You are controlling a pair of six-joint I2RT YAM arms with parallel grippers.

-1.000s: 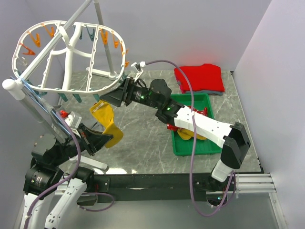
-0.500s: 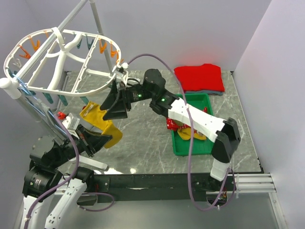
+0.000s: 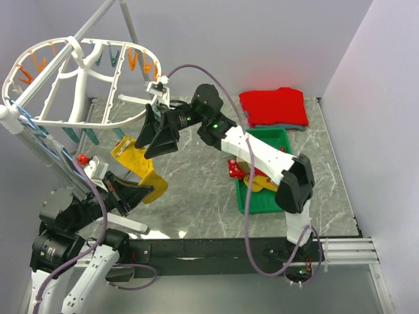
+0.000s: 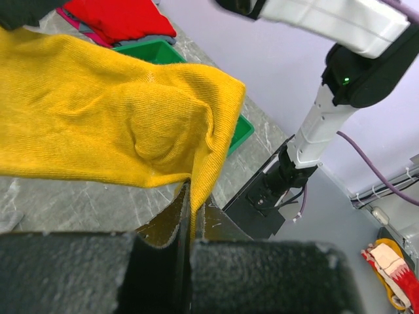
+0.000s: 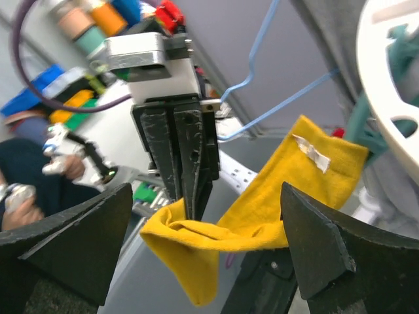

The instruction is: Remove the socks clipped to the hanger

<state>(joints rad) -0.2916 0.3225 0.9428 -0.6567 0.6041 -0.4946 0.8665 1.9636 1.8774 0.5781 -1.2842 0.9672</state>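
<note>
A mustard-yellow sock (image 3: 136, 165) hangs stretched below the near rim of the white oval hanger (image 3: 78, 85). My left gripper (image 3: 145, 188) is shut on its lower end; the left wrist view shows the sock (image 4: 111, 124) pinched between the shut fingers (image 4: 177, 216). My right gripper (image 3: 143, 149) is open beside the sock's upper part, its fingers (image 5: 65, 242) spread wide either side of the sock (image 5: 262, 209). The sock's top corner reaches a teal clip (image 5: 373, 127) under the hanger rim (image 5: 386, 98); I cannot tell whether the clip grips it.
A green tray (image 3: 281, 137) at the right holds red patterned socks (image 3: 236, 169) and a yellow one. A folded red garment (image 3: 275, 106) lies behind it. The hanger's stand pole (image 3: 98, 23) and orange and teal clips (image 3: 134, 60) crowd the upper left.
My right gripper has turned and moved toward the sock's top. The hanger has tilted and shifted left. The left gripper has kept its hold.
</note>
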